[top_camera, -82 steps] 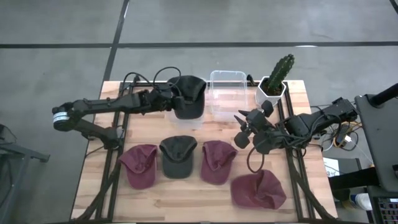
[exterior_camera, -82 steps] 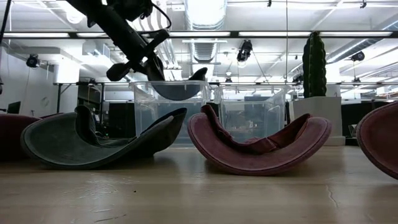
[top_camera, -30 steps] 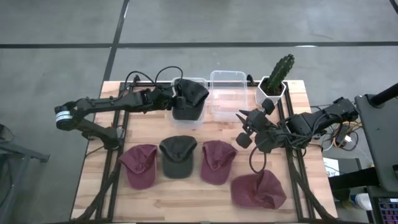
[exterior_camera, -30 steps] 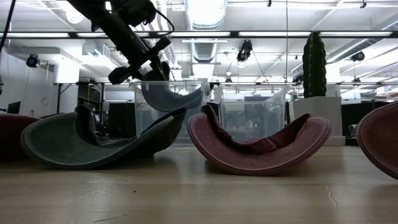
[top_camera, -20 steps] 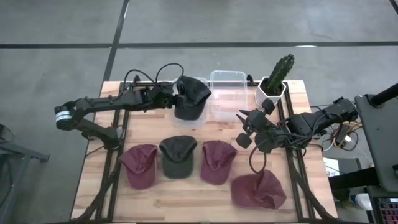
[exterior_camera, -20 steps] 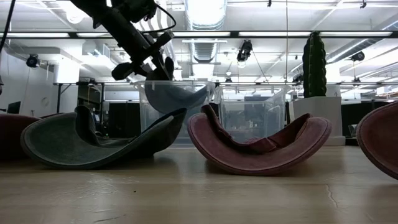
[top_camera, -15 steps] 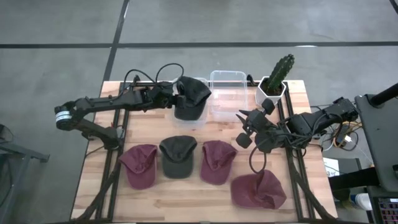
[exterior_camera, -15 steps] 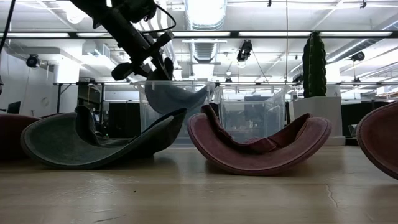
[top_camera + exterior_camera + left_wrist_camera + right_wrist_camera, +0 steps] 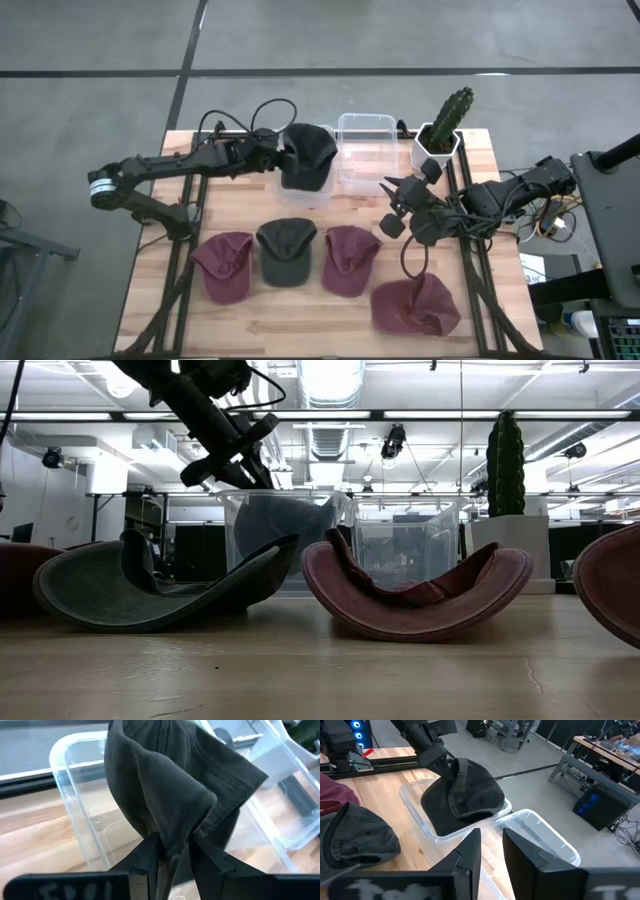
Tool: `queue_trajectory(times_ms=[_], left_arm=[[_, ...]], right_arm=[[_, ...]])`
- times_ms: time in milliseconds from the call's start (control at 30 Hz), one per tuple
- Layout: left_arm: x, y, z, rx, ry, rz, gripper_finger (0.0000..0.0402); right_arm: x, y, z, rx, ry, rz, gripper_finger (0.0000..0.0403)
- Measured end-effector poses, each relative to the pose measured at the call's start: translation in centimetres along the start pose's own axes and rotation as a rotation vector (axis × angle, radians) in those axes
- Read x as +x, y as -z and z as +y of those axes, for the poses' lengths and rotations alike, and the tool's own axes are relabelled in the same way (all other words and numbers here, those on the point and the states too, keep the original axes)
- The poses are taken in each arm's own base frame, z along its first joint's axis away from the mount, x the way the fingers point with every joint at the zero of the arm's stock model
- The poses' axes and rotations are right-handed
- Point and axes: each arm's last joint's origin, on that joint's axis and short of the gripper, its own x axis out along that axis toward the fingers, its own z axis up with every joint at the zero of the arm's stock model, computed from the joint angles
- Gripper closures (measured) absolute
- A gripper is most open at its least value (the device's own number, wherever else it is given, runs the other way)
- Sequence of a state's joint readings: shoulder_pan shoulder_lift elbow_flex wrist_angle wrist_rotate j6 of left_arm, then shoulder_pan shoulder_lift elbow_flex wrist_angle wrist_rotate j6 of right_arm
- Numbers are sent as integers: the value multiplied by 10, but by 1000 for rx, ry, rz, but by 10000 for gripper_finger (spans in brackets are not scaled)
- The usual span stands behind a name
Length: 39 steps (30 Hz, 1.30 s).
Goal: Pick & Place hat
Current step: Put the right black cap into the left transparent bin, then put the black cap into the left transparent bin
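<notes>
Lowered since earlier, the dark hat (image 9: 307,157) hangs between the parted fingers of the left end effector (image 9: 172,851) inside the clear bin (image 9: 82,820).

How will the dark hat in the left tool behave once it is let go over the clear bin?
Probably floppy: the dark hat folds and droops between the left tool's fingers. It likely slumps into the clear bin without bouncing.

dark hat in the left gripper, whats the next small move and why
Probably open the left gripper wider and let go. Its fingers have parted around a fold of the dark hat, which already hangs inside the left clear bin, so releasing should drop it in. The right gripper waits near mid-table.
</notes>
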State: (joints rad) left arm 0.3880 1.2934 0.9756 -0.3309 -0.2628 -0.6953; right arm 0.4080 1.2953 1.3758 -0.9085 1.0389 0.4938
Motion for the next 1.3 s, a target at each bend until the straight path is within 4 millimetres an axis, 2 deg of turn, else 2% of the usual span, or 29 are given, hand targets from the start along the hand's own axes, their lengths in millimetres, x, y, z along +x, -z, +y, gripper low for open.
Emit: queue_trajectory(times_ms=[333, 600, 833, 967, 1067, 1300], left_arm=[[0, 0, 1, 88, -6, 7, 302], [-1, 0, 1, 151, -12, 17, 303], [-6, -8, -1, 241, -48, -13, 303], [-14, -19, -8, 246, -31, -25, 303], [-25, -22, -15, 267, 9, 48, 303], [-54, -7, -31, 300, 22, 274, 303]], right_arm=[[0, 0, 0, 6, -1, -1, 337], [0, 0, 0, 9, -1, -3, 330], [0, 0, 0, 9, -2, -3, 326], [0, 0, 0, -3, 1, 3, 331], [0, 3, -2, -33, 10, 19, 336], [-5, 13, -16, -31, 15, 28, 339]])
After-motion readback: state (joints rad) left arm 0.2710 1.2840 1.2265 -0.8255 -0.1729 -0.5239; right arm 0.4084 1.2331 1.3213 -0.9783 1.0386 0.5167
